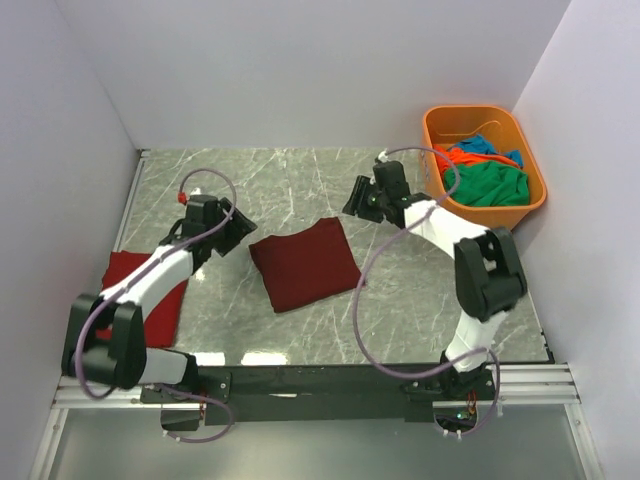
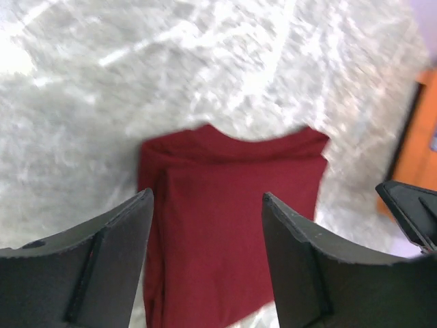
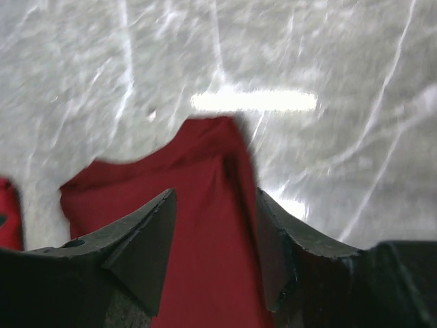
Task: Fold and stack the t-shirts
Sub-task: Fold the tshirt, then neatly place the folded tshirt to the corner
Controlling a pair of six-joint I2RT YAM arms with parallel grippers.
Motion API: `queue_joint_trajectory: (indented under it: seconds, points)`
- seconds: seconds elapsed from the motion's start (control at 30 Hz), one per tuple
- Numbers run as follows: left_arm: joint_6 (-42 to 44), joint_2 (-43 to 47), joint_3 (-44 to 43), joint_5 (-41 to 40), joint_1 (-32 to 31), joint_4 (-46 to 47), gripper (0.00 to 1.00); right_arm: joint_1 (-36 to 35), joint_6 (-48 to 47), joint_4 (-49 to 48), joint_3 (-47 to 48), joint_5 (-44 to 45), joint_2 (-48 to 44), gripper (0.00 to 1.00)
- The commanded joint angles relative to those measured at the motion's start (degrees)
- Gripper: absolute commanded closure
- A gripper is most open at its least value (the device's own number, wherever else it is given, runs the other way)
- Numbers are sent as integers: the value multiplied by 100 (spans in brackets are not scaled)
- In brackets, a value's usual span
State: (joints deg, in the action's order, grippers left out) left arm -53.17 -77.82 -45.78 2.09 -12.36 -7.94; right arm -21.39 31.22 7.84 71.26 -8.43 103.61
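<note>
dark maroon cloth is seen at the middle of the grey marble table (image 1: 300, 180): the maroon t-shirt (image 1: 303, 263) is laid flat there, folded into a neat, slightly skewed rectangle. a bright red t-shirt (image 1: 168, 312) is spread at the table's left edge, well apart from the maroon one and partly hidden under the left arm, so its fold cannot be fully judged. nothing is stacked yet. a green t-shirt (image 1: 490, 182), an orange one (image 1: 462, 156) and a blue one (image 1: 482, 145) are bunched unfolded in the orange plastic tub (image 1: 470, 110) at the far right corner, so most of the task is judged to be left. the left gripper (image 2: 207, 198) is held just left of the maroon t-shirt, its jaws parted and nothing grasped. the right gripper (image 3: 215, 195) is held off the shirt's far right corner, also spread apart and empty; the cloth is touched by neither.
</note>
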Motion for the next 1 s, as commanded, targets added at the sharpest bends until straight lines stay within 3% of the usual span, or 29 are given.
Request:
queue_joint_trajectory:
  seconds: [0.0, 0.17, 0.5, 0.97]
  points:
    - [114, 424, 437, 484, -3, -32, 32, -190, -20, -71, -446, -53, -728, 44]
    - [8, 732, 1052, 784, -47, -260, 37, -559, -20, -115, -955, -142, -1088, 47]
    - [-53, 646, 1765, 1592, -328, 750, 29, -1016, 15, -370, -1580, -238, -1071, 50]
    - [-62, -619, 1555, 926, -820, 962, 42, -1017, 15, -476, -1897, -133, -904, 51]
